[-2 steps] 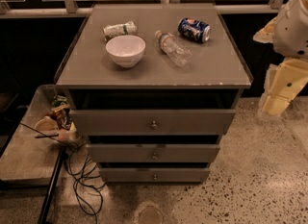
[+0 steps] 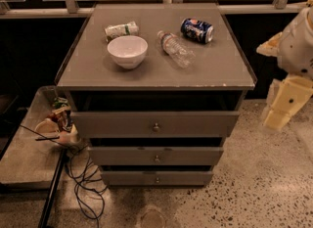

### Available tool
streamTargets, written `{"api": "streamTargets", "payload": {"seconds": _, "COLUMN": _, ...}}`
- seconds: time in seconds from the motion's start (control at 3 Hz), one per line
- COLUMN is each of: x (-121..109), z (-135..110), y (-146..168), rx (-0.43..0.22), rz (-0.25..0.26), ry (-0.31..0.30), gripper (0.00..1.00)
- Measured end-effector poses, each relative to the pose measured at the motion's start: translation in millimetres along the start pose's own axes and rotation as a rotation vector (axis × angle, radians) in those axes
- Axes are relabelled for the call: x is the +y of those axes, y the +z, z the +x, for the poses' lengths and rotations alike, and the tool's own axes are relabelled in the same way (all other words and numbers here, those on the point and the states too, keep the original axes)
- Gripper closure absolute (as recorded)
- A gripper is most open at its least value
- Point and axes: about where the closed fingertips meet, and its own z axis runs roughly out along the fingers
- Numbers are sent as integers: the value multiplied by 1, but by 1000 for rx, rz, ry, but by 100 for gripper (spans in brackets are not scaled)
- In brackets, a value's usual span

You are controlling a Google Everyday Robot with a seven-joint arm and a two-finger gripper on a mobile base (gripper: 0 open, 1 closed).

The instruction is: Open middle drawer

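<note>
The grey-brown cabinet (image 2: 156, 70) has three drawer fronts stacked one above another. The middle drawer (image 2: 122, 156) is the flat long panel with a small round metal knob (image 2: 157, 158) at its centre. It sits between a wider top front (image 2: 112, 123) and a narrower bottom front (image 2: 122, 177). A dark gap shows above each front. My gripper (image 2: 282, 109) hangs on the cream arm at the right edge, off the cabinet's right side and well apart from the knob.
On the cabinet top stand a white bowl (image 2: 127, 51), a crushed can (image 2: 121, 29), a lying clear bottle (image 2: 175, 48) and a blue can (image 2: 197, 30). A low platform with clutter (image 2: 56, 122) and black cables (image 2: 85, 183) lie to the left. Speckled floor lies in front.
The cream arm at the right has dropped slightly lower. The cabinet, drawers and objects on top have not moved.
</note>
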Motion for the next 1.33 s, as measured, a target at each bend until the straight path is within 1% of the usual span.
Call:
{"api": "streamTargets", "payload": {"seconds": 0.33, "x": 18, "z": 13, "y": 39, "rx": -113, "rz": -16, "ry": 6, "gripper": 0}}
{"api": "streamTargets", "payload": {"seconds": 0.67, "x": 30, "z": 23, "y": 77, "rx": -277, "rz": 7, "ry": 19, "gripper": 0}}
{"api": "streamTargets", "payload": {"seconds": 1.0, "x": 35, "z": 5, "y": 105, "rx": -428, "rz": -7, "ry": -58, "gripper": 0}}
{"api": "streamTargets", "payload": {"seconds": 1.33, "x": 36, "z": 3, "y": 108, "rx": -432, "rz": 6, "ry": -149, "gripper": 0}}
